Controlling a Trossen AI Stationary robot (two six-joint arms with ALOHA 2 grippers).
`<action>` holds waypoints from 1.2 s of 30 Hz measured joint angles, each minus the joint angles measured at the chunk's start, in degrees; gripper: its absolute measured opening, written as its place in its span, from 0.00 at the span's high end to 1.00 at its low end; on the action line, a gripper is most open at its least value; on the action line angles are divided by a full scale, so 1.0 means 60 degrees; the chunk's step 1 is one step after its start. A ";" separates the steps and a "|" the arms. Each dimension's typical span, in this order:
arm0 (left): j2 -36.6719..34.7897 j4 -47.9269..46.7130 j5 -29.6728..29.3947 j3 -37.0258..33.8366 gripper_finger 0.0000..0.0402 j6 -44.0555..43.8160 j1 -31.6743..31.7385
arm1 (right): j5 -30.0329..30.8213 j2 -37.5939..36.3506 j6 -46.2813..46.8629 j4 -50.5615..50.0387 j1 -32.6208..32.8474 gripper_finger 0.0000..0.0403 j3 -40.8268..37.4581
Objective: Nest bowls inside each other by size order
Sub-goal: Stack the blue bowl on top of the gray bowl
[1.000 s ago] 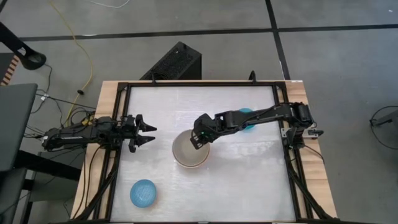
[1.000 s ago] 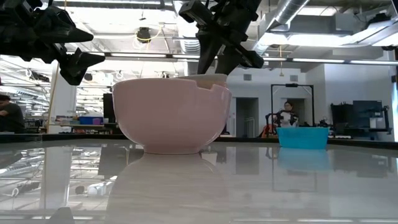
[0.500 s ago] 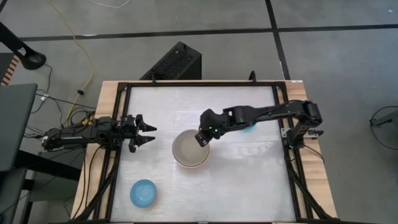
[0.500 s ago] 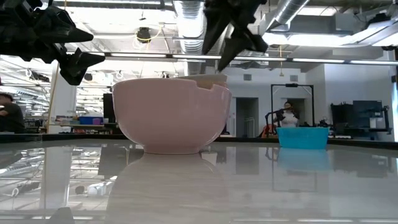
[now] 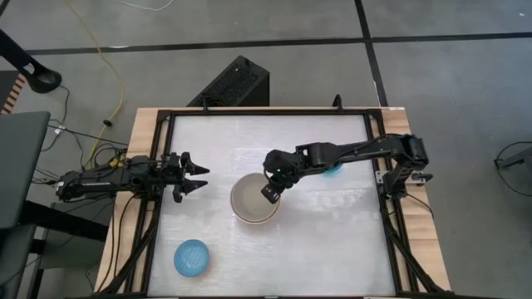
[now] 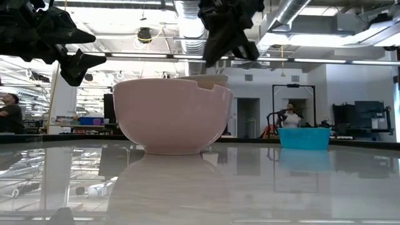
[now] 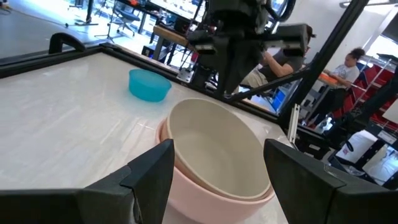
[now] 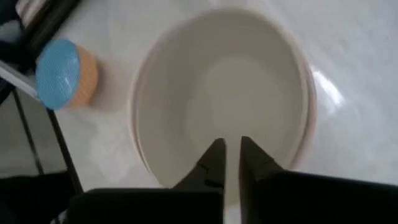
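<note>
A grey-beige bowl [image 5: 254, 199] sits nested inside a salmon-pink bowl [image 6: 172, 119] at the table's middle; its rim [image 6: 209, 79] stands a little higher on one side. No cream-white bowl shows apart from these. The teal bowl [image 5: 335, 169] stands to the right, half under my right arm. The light blue bowl [image 5: 192, 257] stands near the front left. My right gripper [image 5: 270, 193] is shut and empty just above the stack's right rim. My left gripper [image 5: 198, 175] is open and empty, left of the stack.
The black frame [image 5: 163, 141] rims the table. There is bare table top [image 5: 332, 241] at the front right and at the back [image 5: 274, 133]. People show in the room beyond the table [image 6: 289, 112].
My right gripper has risen a little from the nested bowls' rim and has shut its fingers; it stays over the stack's right side. The bowls have kept still.
</note>
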 joint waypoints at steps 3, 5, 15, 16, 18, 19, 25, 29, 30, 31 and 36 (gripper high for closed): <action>0.0000 -0.0011 -0.0024 0.0000 0.41 -0.0006 -0.0001 | -0.0238 -0.0009 -0.0021 0.0546 -0.0120 0.98 -0.0253; 0.0000 -0.0007 -0.0031 0.0000 0.41 -0.0038 0.0003 | -0.0254 -0.0025 -0.0017 0.0754 -0.0203 0.98 -0.0519; 0.0000 -0.0018 -0.0050 0.0000 0.41 -0.0151 -0.0001 | -0.0703 0.0007 0.0102 0.1388 -0.0629 1.00 -0.1302; 0.0000 -0.0018 -0.0050 0.0000 0.41 -0.0151 0.0003 | -0.0713 0.0004 0.0145 0.1395 -0.0646 1.00 -0.1319; 0.0000 -0.0018 -0.0050 0.0000 0.41 -0.0151 0.0001 | -0.0724 -0.0021 0.0170 0.1459 -0.0701 1.00 -0.1352; 0.0000 -0.0018 -0.0050 0.0000 0.41 -0.0151 0.0001 | -0.0724 -0.0022 0.0171 0.1452 -0.0724 1.00 -0.1380; 0.0000 -0.0021 -0.0054 0.0000 0.41 -0.0160 -0.0001 | -0.0724 -0.0011 0.0181 0.1373 -0.0818 1.00 -0.1399; 0.0000 -0.0025 -0.0057 0.0000 0.41 -0.0159 0.0002 | -0.0724 -0.0011 0.0192 0.1263 -0.0822 1.00 -0.1399; 0.0000 -0.0025 -0.0057 0.0000 0.41 -0.0159 0.0003 | -0.0724 -0.0011 0.0190 0.1294 -0.0814 1.00 -0.1399; 0.0000 -0.0024 -0.0057 0.0000 0.41 -0.0157 0.0002 | -0.0724 -0.0011 0.0189 0.1319 -0.0796 1.00 -0.1399; 0.0000 -0.0025 -0.0061 0.0000 0.41 -0.0155 -0.0001 | -0.0785 -0.0011 0.0189 0.1313 -0.0792 1.00 -0.1399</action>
